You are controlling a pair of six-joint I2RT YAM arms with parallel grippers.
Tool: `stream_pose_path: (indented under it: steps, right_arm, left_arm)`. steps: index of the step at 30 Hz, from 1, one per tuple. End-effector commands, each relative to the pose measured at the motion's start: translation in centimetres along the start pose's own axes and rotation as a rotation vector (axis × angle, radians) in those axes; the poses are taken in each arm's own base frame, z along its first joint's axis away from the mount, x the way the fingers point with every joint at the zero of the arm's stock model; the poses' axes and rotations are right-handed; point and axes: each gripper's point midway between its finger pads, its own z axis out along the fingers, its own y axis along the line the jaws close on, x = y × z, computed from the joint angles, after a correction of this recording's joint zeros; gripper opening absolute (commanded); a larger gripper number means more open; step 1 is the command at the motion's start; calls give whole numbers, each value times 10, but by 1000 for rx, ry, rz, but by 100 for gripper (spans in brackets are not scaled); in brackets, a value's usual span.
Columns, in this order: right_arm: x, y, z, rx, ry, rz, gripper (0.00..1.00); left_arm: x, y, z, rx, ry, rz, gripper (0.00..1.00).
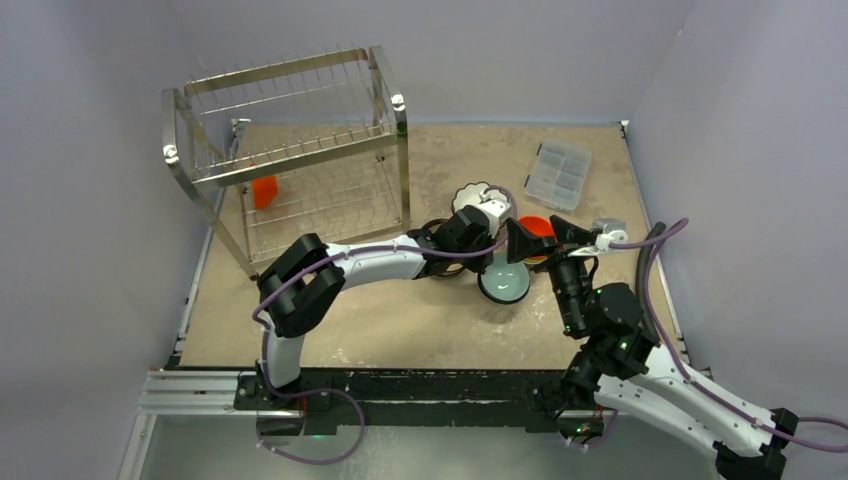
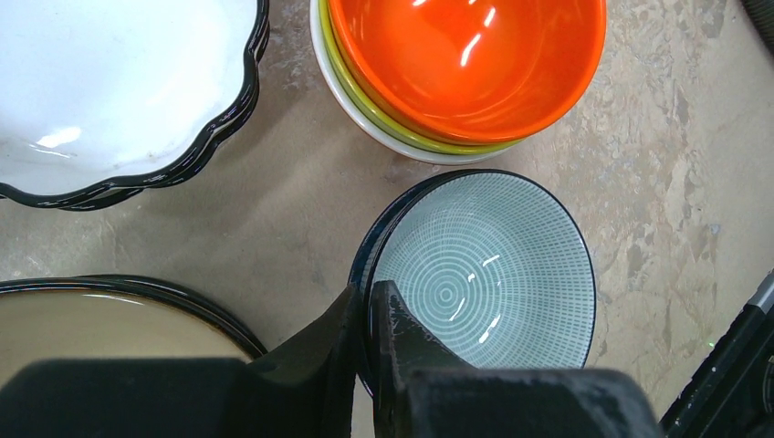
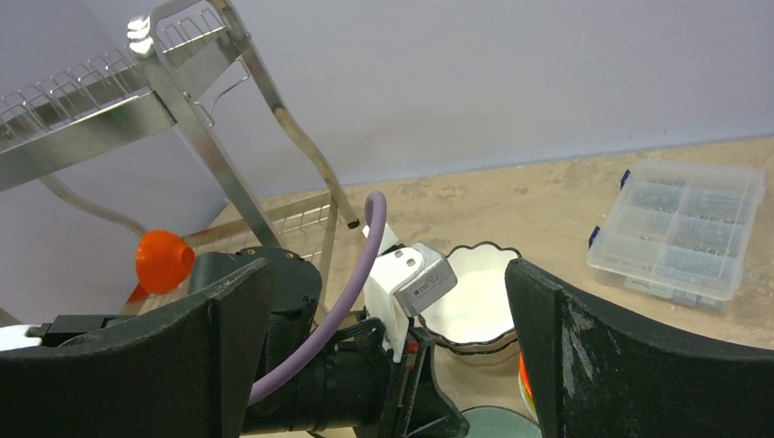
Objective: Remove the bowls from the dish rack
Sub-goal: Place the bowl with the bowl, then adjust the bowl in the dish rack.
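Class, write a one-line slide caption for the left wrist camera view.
Left hand pinching the rim of a teal patterned bowl beside an orange-topped stack and scalloped white bowls.

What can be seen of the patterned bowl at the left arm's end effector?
The patterned bowl is round, pale teal inside with fine white rings, with a dark rim; it looks like glazed ceramic. It stands upright and empty on the table, beside the orange bowl. The left end effector pinches its rim, one finger inside, one outside.
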Motion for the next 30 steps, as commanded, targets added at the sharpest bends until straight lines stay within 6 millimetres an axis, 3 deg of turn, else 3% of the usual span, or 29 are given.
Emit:
stream_pose_path:
  steps: [1, 7, 8, 17, 24, 30]
  right_arm:
    - [-8, 4, 2, -11, -27, 16, 99]
    - [-8, 6, 2, -16, -27, 17, 99]
    - [-8, 6, 2, -18, -25, 16, 99]
    - [-9, 12, 4, -41, -17, 8, 99]
    - [-1, 23, 11, -70, 14, -16, 99]
    - [11, 36, 22, -97, 46, -36, 99]
  left_arm:
    - [-6, -1, -3, 19, -22, -24, 11]
    - [-17, -5, -17, 29, -51, -22, 25]
    - [-27, -8, -20, 42, -89, -22, 27]
    - [-56, -7, -59, 69, -205, -62, 46]
    - [-67, 35, -105, -12, -303, -144, 56]
    - [-57, 84, -149, -179, -351, -203, 64]
